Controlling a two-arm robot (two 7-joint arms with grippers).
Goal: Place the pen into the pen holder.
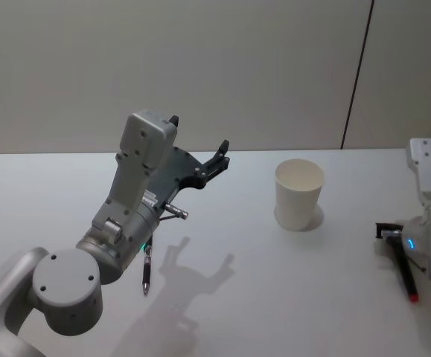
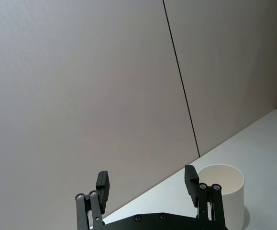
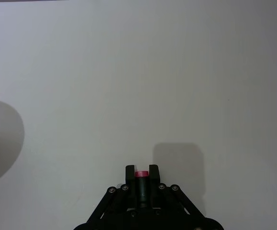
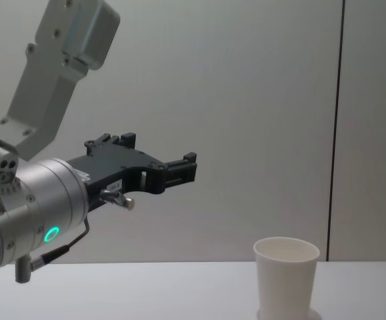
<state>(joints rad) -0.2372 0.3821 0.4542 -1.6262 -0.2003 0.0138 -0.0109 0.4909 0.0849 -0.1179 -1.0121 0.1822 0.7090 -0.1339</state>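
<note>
Clenched a red-tipped pen [image 1: 406, 277] in the right gripper [image 1: 390, 232], low over the table [image 1: 66, 193] — held the left gripper [image 2: 147, 177] aloft, released and empty, left of the pen holder [image 1: 298, 195].

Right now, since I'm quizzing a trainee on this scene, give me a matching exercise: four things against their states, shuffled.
1. left hand
2. right hand
3. paper cup
4. loose pen

A. lying on the table under the left arm
B. open, raised
C. standing upright
D. shut on a red-ended pen

Pairs: 1-B, 2-D, 3-C, 4-A.
</note>
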